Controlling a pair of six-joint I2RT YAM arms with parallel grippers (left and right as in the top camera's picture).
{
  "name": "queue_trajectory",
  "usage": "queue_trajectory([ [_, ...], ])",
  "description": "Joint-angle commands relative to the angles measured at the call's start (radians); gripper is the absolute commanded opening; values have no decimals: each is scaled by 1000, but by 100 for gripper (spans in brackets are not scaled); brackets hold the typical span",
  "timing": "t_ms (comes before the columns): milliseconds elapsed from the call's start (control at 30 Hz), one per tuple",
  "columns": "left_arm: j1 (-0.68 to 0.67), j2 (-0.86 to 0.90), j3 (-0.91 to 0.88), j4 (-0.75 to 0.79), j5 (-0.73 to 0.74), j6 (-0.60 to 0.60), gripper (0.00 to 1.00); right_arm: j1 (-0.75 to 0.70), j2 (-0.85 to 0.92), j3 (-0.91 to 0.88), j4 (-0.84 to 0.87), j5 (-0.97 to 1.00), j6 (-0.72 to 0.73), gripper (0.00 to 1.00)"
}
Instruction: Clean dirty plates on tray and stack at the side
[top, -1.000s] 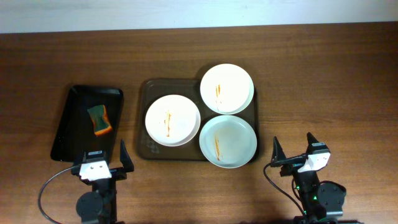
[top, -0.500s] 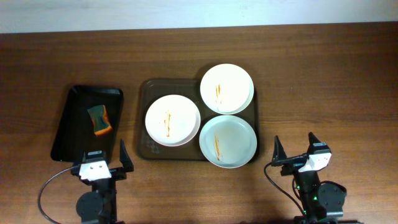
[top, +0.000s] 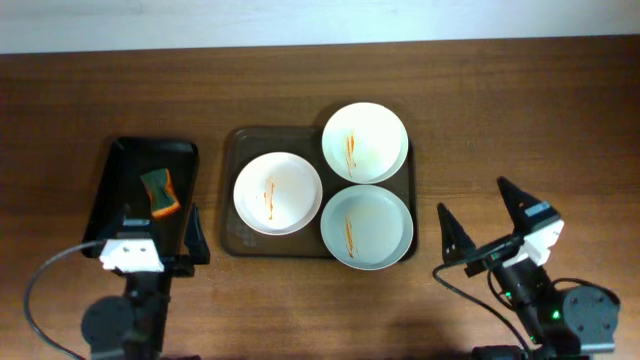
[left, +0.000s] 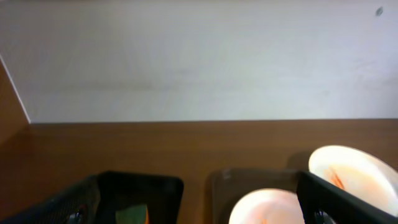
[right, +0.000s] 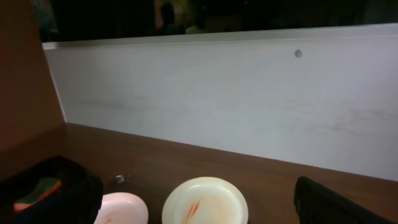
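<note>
Three white plates lie on the brown-grey tray (top: 230, 160), each with an orange-red sauce streak: one at the left (top: 290, 180), one at the back right (top: 375, 135), one at the front right (top: 380, 220). My left gripper (top: 160, 245) is open and empty, over the front end of the narrow black tray. My right gripper (top: 484, 218) is open and empty, to the right of the front right plate. The left wrist view shows the tray (left: 249, 179) and two plates (left: 264, 208) (left: 357, 171). The right wrist view shows two plates (right: 211, 193) (right: 121, 210).
A narrow glossy black tray (top: 112, 215) lies left of the big tray and holds a green and orange sponge (top: 160, 192); the sponge also shows in the left wrist view (left: 134, 214) and the right wrist view (right: 37, 186). A pale wall (left: 199, 62) runs along the table's far edge.
Both arms have lifted and shifted. The left gripper moved slightly back. The right gripper moved slightly back and turned. Plates, tray and sponge have not moved.
</note>
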Motion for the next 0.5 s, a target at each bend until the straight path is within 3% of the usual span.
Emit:
queue_trajectory([
  [0, 2, 251, 235, -129, 56, 15, 99, 7, 270, 233, -128, -143, 6, 98],
  [167, 2, 838, 810, -588, 70, 31, 99, 38, 758, 600, -382, -311, 6, 98],
  [300, 2, 1218, 1175, -946, 70, 56, 100, 263, 1124, 905, -618, -74, 3, 98],
  [367, 3, 1333, 1197, -928, 54, 57, 99, 358, 1337, 1069, -724, 5, 3, 98],
  [467, 3, 1431, 1197, -864, 48, 56, 99, 414, 1525, 1083, -529, -69, 14, 98],
])
